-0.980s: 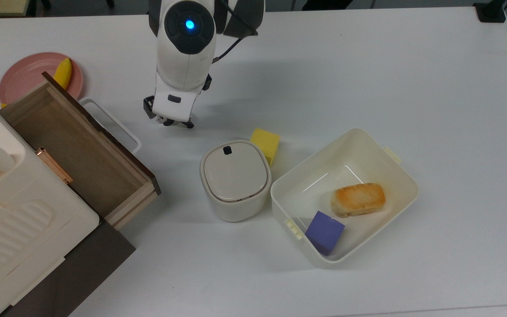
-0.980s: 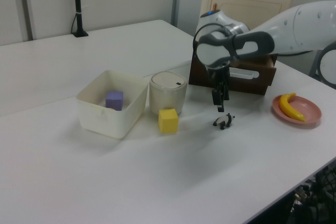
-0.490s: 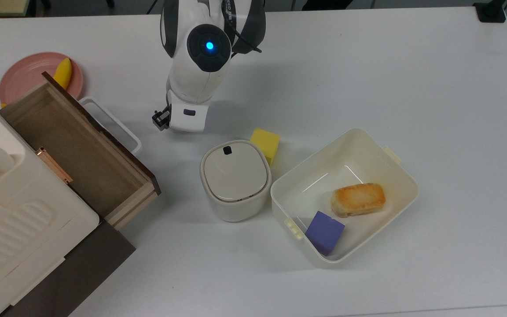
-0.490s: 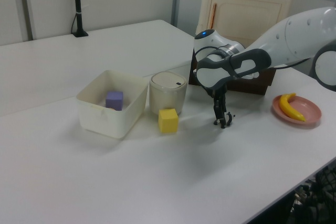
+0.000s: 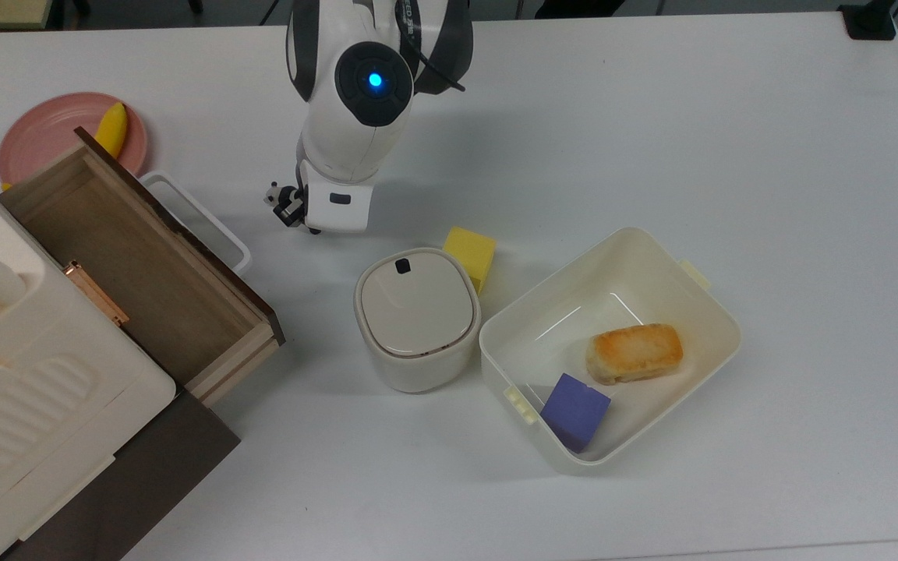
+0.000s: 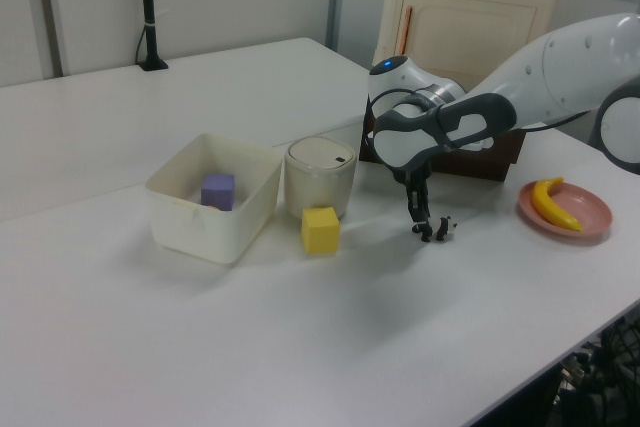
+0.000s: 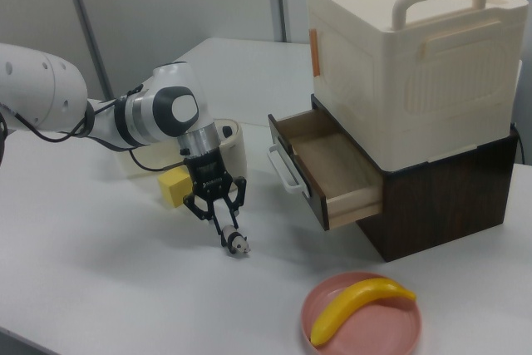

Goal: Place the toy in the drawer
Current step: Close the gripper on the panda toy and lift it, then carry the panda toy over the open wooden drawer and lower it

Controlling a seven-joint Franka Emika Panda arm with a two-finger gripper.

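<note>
The toy (image 5: pixel 276 196), a small black-and-white panda, sits at table level just off the arm's white wrist in the top view. My gripper (image 7: pixel 228 234) points down at a slant and its fingers meet on one end of the toy (image 7: pixel 240 245). In the left view the toy (image 6: pixel 442 229) pokes out to the right of the gripper (image 6: pixel 422 228). The drawer (image 5: pixel 137 265) stands pulled open and bare inside at the top view's left, its white loop handle (image 5: pixel 203 222) facing the gripper. In the right view the drawer (image 7: pixel 332 168) lies to the right of the toy.
A lidded cream pot (image 5: pixel 416 315) and a yellow cube (image 5: pixel 471 251) stand close to the gripper on the top view's right. Beyond them a cream tub (image 5: pixel 730 335) holds a bread piece and a purple cube. A pink plate (image 5: pixel 44 140) with a banana lies behind the drawer.
The gripper came down from above the toy to table level and its fingers closed on it. The toy shifted slightly toward the left view's right.
</note>
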